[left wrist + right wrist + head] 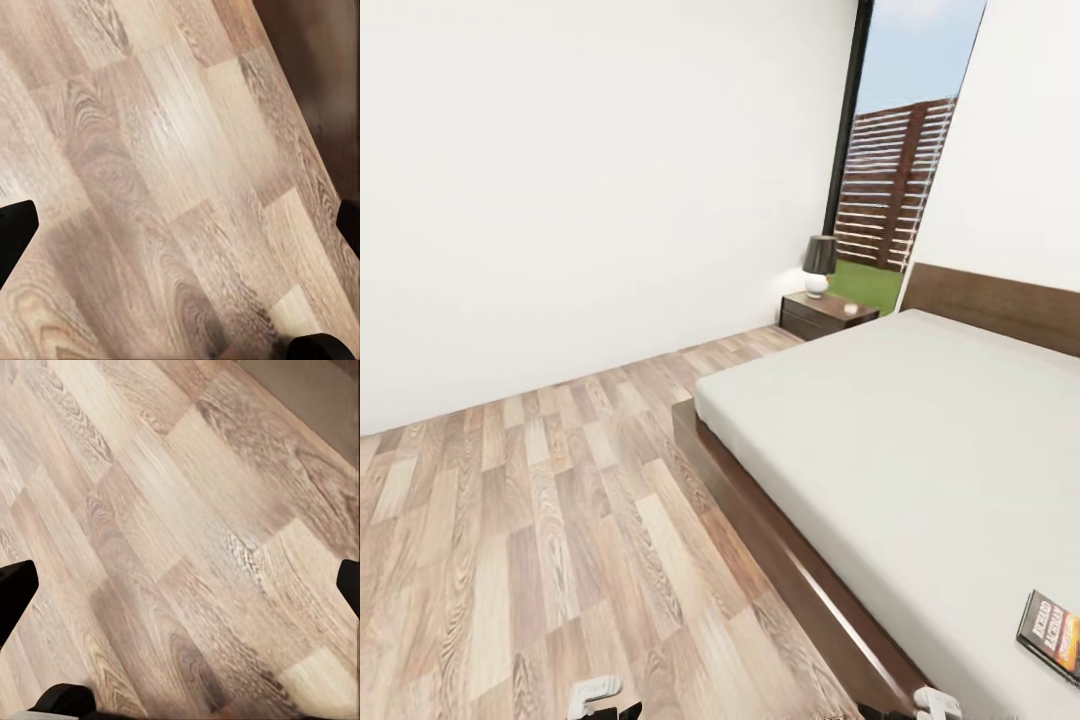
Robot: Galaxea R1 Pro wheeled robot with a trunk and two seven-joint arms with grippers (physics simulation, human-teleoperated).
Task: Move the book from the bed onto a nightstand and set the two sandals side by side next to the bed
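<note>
Grey bed point(920, 440) carries the book point(1052, 634), spine toward the foot edge

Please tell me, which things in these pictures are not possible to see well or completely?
- Book, head view: cut off by the right edge, so its cover is partly missing.
- Bed, head view: its far side runs past the right edge.
- Small item on the nightstand, head view: too small to identify.
- Left gripper and right gripper, wrist views: fingertips show only as dark shapes at the edges, wide apart over the floor.
</note>
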